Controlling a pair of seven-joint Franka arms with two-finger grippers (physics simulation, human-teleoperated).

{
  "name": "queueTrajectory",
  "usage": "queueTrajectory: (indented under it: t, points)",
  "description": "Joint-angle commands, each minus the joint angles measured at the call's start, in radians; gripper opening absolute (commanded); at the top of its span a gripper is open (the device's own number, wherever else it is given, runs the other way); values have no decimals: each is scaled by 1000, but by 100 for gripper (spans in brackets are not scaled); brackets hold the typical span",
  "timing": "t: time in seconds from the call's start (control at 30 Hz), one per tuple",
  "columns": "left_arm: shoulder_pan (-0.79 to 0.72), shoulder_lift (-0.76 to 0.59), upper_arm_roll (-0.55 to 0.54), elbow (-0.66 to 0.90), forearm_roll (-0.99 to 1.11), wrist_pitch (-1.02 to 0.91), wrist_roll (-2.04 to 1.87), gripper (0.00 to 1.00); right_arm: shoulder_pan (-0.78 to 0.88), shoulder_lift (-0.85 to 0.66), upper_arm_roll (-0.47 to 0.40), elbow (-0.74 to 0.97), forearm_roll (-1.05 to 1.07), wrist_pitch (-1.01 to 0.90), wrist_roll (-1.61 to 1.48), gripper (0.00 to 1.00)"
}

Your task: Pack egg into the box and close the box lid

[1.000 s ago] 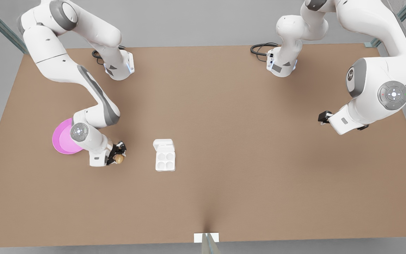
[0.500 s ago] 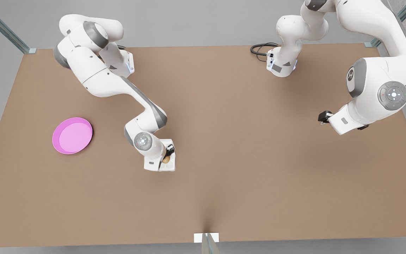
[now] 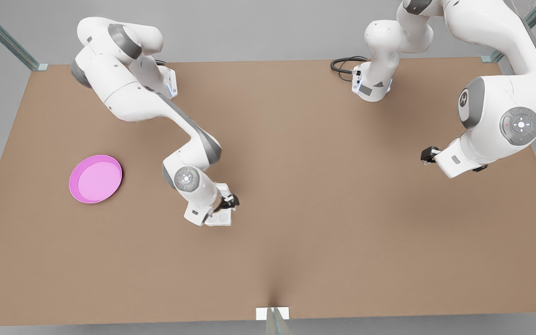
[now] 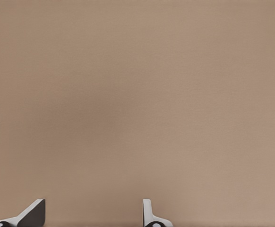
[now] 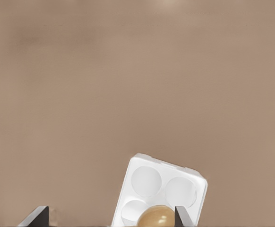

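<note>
Egg point(image 5: 157, 216) released into the box point(image 5: 160, 191) (long axis unclear); right end effector point(image 3: 231, 202) now spread.

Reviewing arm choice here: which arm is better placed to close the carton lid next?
The right gripper. It hangs over the box, where the egg lies across two cups, fingers open. The left gripper waits far off, at the front view's right, over bare table.

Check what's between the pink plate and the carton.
Front view: only bare table between the plate and the carton. The right gripper hangs over the carton; the left gripper waits apart.
</note>
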Motion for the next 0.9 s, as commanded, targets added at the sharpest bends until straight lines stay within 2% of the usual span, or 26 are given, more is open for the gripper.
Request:
queueTrajectory:
  t: [0.0, 0.03, 0.07, 0.1, 0.13, 0.17, 0.2, 0.23, 0.27, 0.3, 0.33, 0.4, 0.47, 0.6, 0.73, 0.87]
  points:
    - [0, -1, 0, 1, 1, 1, 0, 100, -129, -31, 126, 105, 3, -188, -96, 100]
    - [0, -1, 0, 0, 1, 1, 0, 100, -255, -82, 179, 145, 2, -322, -241, 100]
    - [-3, 46, 0, 0, 23, -60, -15, 100, -288, -181, 106, 139, 0, -406, -323, 100]
    - [-3, 95, 0, 0, 34, -120, -17, 100, -126, -278, -156, 134, 20, -521, -323, 100]
    - [-18, 160, -1, 0, 34, -267, -46, 21, -76, -393, -310, 49, 89, -623, -324, 100]
    - [-122, 183, -3, -2, 31, -341, -193, 21, -78, -487, -356, -100, 95, -592, -317, 100]
    - [-270, 189, -3, -2, 27, -381, -342, 21, -85, -496, -383, -117, 149, -525, -324, 100]
    - [-446, 232, -3, 3, -176, -354, -711, 21, -92, -496, -381, -113, 151, -529, -298, 100]
    - [-554, 260, -3, 3, -337, -205, -1079, 21, -82, -489, -378, -41, 143, -535, -311, 100]
    - [-617, 307, -4, 7, -456, 14, -1445, 21, -82, -489, -379, -39, 140, -583, -283, 100]
    - [-683, 318, -6, 7, -501, 163, -1614, 21, -82, -489, -379, -36, 137, -587, -263, 100]
    - [-796, 480, -9, 121, -561, 490, -2017, 21, -92, -484, -376, -34, 109, -626, -269, 100]
    - [-874, 571, -9, 155, -559, 671, -2052, 21, -116, -475, -381, -2, 115, -672, -266, 100]
    - [-948, 665, -7, 158, -524, 978, -2017, 21, -138, -470, -381, -2, 120, -679, -268, 100]
    - [-966, 720, -7, 165, -331, 1124, -1967, 21, -161, -470, -381, 1, 118, -686, -268, 100]
    - [-956, 727, -4, 178, -274, 1161, -1855, 21, -158, -470, -379, 1, 120, -690, -268, 100]
